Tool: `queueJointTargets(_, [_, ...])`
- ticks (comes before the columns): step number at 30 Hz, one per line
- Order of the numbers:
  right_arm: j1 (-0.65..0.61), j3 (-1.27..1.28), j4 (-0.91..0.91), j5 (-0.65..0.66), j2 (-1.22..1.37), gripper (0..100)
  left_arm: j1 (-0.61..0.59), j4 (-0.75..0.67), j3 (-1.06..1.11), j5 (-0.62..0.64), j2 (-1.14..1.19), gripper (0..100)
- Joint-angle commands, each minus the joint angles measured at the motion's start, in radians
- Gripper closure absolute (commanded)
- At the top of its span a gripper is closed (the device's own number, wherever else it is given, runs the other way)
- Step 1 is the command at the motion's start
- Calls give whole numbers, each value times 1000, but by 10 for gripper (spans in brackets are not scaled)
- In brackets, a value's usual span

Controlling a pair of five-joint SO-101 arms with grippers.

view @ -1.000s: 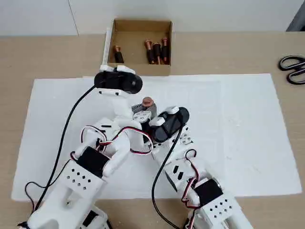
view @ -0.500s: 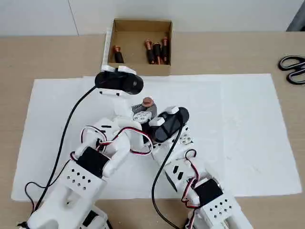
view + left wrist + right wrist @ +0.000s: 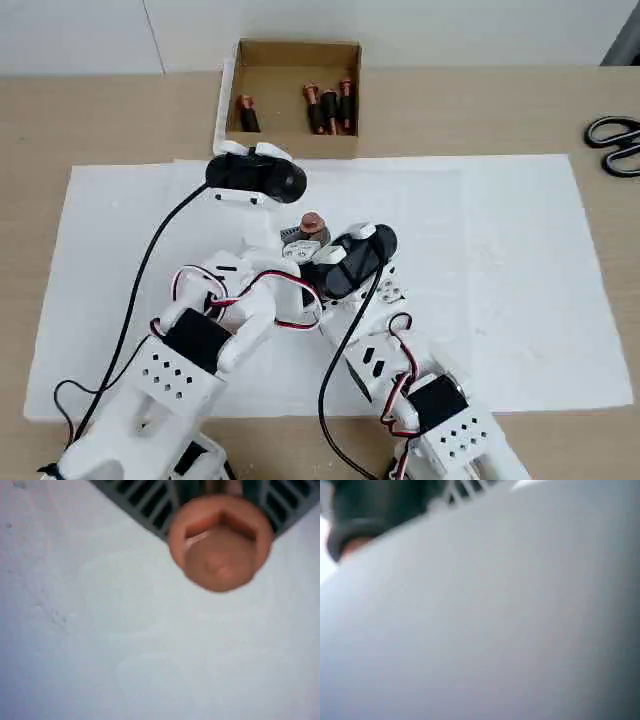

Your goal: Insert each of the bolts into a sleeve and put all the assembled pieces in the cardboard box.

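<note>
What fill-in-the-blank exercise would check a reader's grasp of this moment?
1. The cardboard box holds ____ assembled pieces.
2. The bolt between the two arms sits above a ____ sheet.
3. The black-handled tool lying to the right of the sheet is a pair of ____.
Missing words: four; white; scissors.
</note>
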Motion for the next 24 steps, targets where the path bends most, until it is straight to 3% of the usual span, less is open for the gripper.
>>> queueJointTargets(1, [-1, -11, -19, -9, -24, 995, 9, 12, -5, -12, -18, 994])
queueJointTargets(24, [-1, -11, -19, -6, -24, 995, 9, 110, -22, -43, -18, 994])
